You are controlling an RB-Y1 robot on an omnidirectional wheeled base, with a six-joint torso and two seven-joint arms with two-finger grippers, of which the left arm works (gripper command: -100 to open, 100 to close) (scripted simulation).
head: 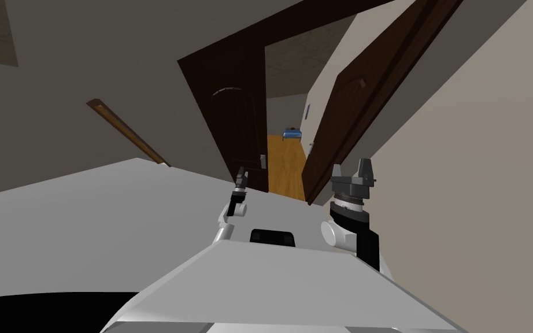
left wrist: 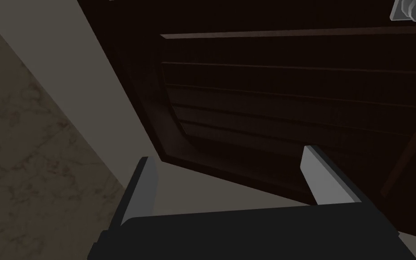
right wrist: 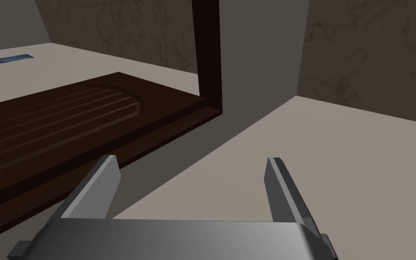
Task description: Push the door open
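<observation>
**hinge_fan:** ok, left to right, what's in front of the bot?

**rby1_owner:** Far left there's a thin brown rail [head: 125,132] slanting along the grey wall. Next is the dark brown door [head: 233,115], straight ahead and a bit left of centre. It has an arched panel and a small grey handle [head: 263,161] on the edge next to the gap. The left tool [head: 241,174] sits right in front of the door's lower part, below the handle. Its blades are spread apart with nothing between them. Can't tell if the tips actually touch the door.

**hinge_fan:** and past the door?

**rby1_owner:** Through the gap you get an orange floor [head: 285,165] and something small and blue [head: 292,133] way at the back. Right of the gap is a second dark door [head: 346,115], angled out beside the beige wall [head: 479,144]. The right tool [head: 351,167] is held up near that door's lower edge. Its blades are apart too, gripping nothing, and they point at where the second door meets the wall.
</observation>
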